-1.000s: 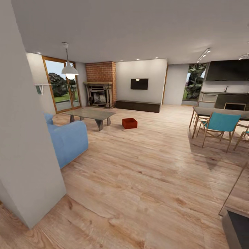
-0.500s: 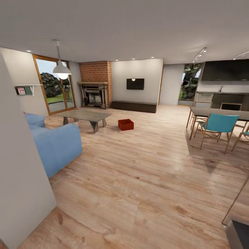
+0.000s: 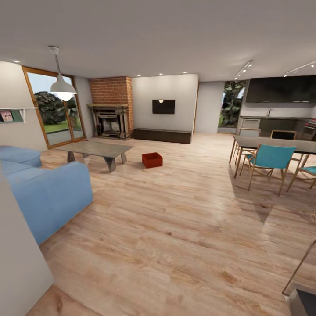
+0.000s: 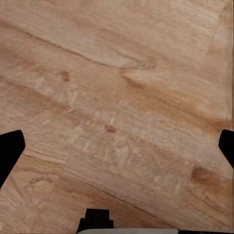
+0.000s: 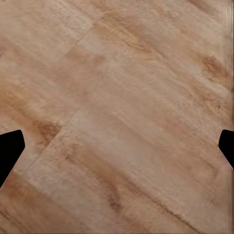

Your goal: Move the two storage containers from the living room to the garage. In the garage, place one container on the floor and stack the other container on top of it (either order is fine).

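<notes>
Head view: one storage container [image 3: 152, 159] sits on the wood floor [image 3: 175, 228], just beside the low table [image 3: 94, 149], far ahead; both jaws spread, empty.

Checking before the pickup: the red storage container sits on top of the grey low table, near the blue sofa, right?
Not quite. The storage container sits on the wood plank floor, beside the grey low table, not on top of it, as the head view shows. The blue sofa is indeed nearby.
</notes>
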